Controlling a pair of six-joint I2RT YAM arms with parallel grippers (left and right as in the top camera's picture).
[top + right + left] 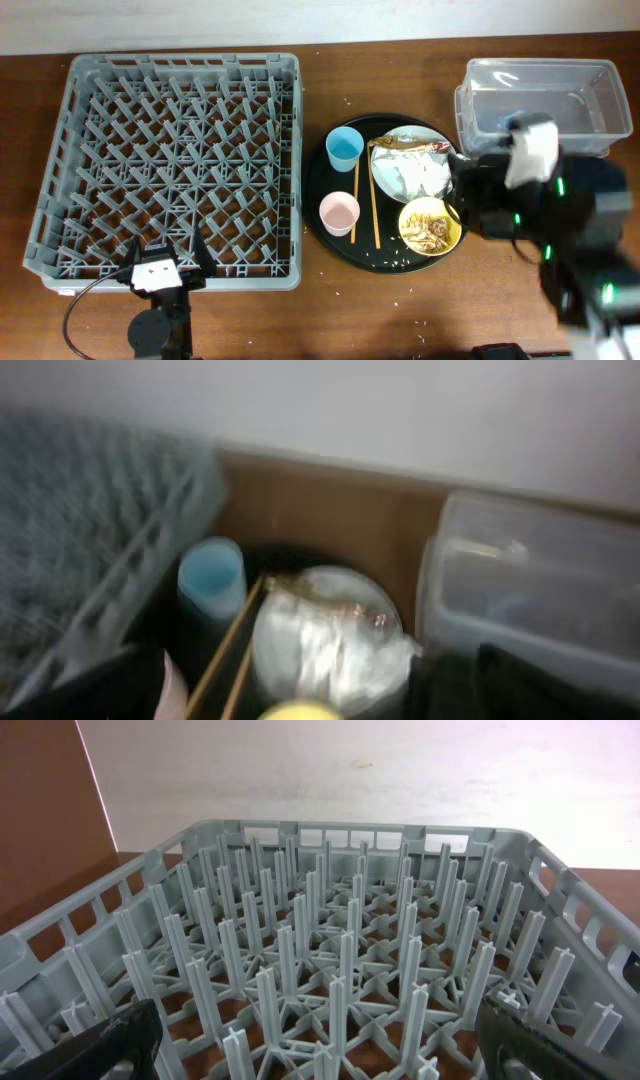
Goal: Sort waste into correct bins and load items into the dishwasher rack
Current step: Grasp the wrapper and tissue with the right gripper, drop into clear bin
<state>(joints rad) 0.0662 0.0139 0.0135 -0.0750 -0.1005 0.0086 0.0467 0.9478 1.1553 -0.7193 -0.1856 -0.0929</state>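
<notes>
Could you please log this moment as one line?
left claw: open, empty, at dishwasher rack edge | right claw: open, empty, by round tray | rack: empty | plate, bowl, blue cup, pink cup, chopsticks: on tray

The rack (170, 160) lies left on the table (400, 305). The round tray (318, 182) right of it carries the far cup (345, 148), near cup (338, 212), chopsticks (374, 205), plate (387, 176) and bowl (407, 222). The tub (540, 64) lies far right.
</notes>
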